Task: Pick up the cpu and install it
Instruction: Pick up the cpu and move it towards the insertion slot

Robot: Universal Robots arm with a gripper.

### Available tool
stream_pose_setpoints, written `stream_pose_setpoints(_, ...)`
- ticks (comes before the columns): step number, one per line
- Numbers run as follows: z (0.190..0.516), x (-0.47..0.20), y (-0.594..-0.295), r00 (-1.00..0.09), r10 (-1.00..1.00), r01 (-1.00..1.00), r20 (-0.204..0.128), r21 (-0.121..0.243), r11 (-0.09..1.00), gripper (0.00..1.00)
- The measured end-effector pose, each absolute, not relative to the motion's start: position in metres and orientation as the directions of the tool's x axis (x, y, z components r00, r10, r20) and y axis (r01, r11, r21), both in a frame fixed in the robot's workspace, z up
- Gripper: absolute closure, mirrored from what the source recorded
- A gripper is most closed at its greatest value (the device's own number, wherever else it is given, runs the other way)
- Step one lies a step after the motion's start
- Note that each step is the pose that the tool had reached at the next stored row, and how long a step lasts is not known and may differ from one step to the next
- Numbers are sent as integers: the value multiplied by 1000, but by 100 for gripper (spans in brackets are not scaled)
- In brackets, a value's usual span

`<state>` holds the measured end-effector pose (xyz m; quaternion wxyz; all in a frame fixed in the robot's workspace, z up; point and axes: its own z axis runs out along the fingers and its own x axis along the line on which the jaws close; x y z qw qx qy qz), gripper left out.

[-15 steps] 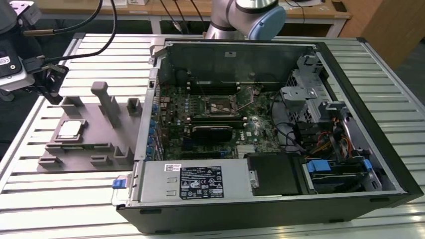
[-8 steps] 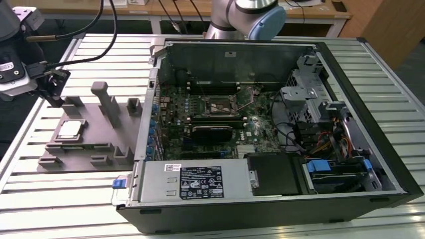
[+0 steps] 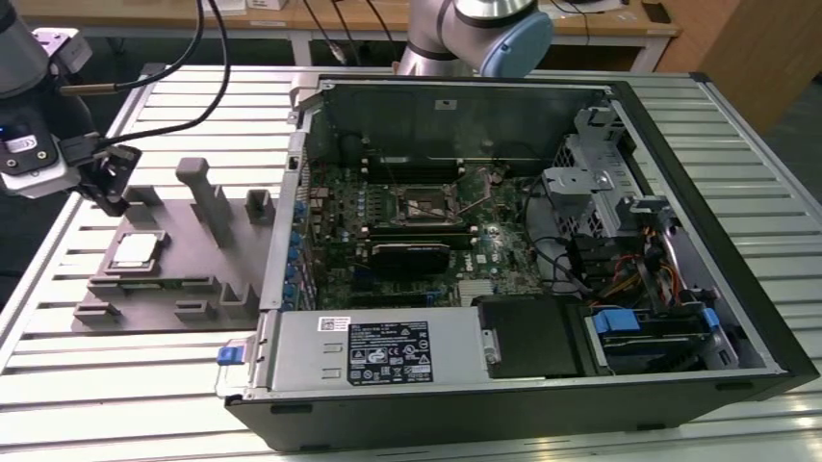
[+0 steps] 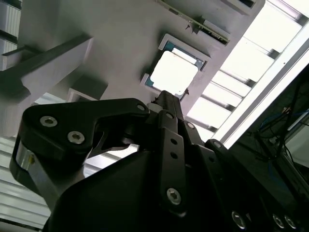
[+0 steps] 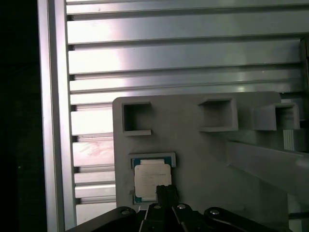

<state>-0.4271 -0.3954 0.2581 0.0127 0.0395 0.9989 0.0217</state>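
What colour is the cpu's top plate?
Silvery metal; the cpu shows best in the first wrist view.

cpu (image 5: 150, 177): shiny metal top | fixture tray (image 5: 193, 154): matt grey plastic

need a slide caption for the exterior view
Claw poised over the cpu seated in the grey fixture tray, beside the open computer case.
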Motion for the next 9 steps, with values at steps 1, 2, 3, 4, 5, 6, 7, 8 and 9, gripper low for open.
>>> stream_pose_setpoints(1, 257, -427, -396, -997, 80, 78, -24, 44, 996, 89)
stream_pose_setpoints(2, 255, -427, -396, -997, 80, 78, -24, 44, 996, 89)
stream_pose_setpoints(3, 253, -427, -396, -997, 79, 78, -24, 44, 996, 89)
stream_pose_setpoints(4, 251, -427, -396, -997, 79, 78, -23, 44, 996, 89)
stream_pose_setpoints(5, 250, -427, -396, -997, 79, 78, -23, 43, 996, 89)
stream_pose_setpoints(6, 248, -427, -397, -997, 79, 78, -23, 43, 996, 89)
stream_pose_setpoints(7, 247, -427, -397, -997, 79, 78, -23, 43, 996, 89)
stream_pose_setpoints(8, 245, -427, -397, -997, 79, 78, -23, 43, 996, 89)
stream_pose_setpoints(9, 243, -427, -398, -997, 79, 78, -23, 43, 996, 89)
